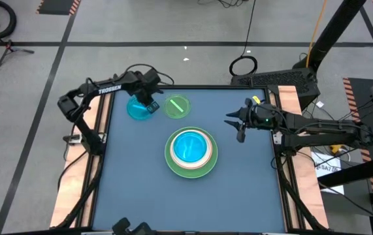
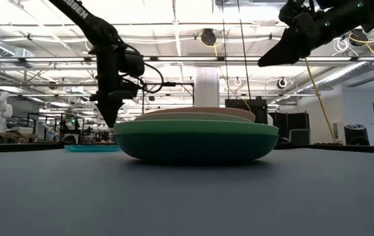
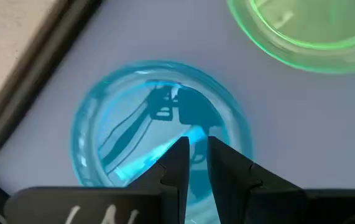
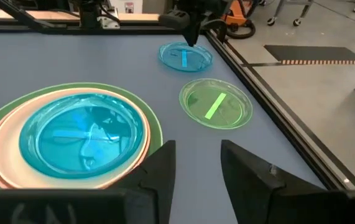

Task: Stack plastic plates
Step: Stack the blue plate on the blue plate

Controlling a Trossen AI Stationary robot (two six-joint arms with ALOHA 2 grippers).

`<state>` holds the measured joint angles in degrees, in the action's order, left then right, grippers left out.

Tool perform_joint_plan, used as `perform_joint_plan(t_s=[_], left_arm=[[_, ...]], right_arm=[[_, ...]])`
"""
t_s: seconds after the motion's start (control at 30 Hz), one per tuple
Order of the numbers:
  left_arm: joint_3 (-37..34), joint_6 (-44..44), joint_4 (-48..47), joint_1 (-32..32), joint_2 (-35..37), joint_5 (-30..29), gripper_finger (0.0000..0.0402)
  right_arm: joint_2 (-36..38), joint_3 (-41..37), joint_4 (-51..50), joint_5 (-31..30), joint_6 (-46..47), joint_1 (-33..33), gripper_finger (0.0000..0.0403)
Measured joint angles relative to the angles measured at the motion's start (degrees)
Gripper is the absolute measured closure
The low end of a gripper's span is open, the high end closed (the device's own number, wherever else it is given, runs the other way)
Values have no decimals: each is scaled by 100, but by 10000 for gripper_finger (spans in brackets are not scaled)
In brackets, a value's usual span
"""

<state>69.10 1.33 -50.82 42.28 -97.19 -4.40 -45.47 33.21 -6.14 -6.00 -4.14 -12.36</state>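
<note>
Left gripper point(image 3: 193, 152) hovers over the loose cyan plate point(image 1: 138, 109) near the table's point(image 1: 134, 189) far left edge, fingers almost pressed together, pinching nothing. Lime plate point(image 1: 178, 106) lies just beside the cyan one, apart from it. Stack point(image 1: 191, 153) mid-table: green plates at the bottom, pink above, a second cyan plate point(image 4: 81, 134) on top. Right gripper point(image 4: 196, 162) up off the table right of the stack, fingers spread, empty.

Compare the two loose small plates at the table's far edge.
The cyan plate is translucent blue; the lime plate is translucent green. The left gripper hangs over the cyan plate, fingers nearly closed, while nothing is over the lime plate. Both lie flat on the table, apart from the stack.
</note>
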Motion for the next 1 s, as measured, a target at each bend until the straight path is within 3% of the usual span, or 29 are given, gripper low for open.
perform_joint_plan(t_s=[0.57, 0.7, 0.8, 1.0], left_arm=[[-55, 198, -439, -750, 0, -16, 340], [-83, 215, -668, -830, 0, -62, 385], [-273, 130, -528, -902, 0, -124, 396], [-744, -267, -142, -1012, 0, -182, 379]], right_arm=[[0, 0, -23, 1, 39, 0, 280], [0, 0, -22, 1, 39, 0, 280], [0, 0, -23, 1, 39, 0, 280], [0, 0, -21, 0, 39, 0, 280]])
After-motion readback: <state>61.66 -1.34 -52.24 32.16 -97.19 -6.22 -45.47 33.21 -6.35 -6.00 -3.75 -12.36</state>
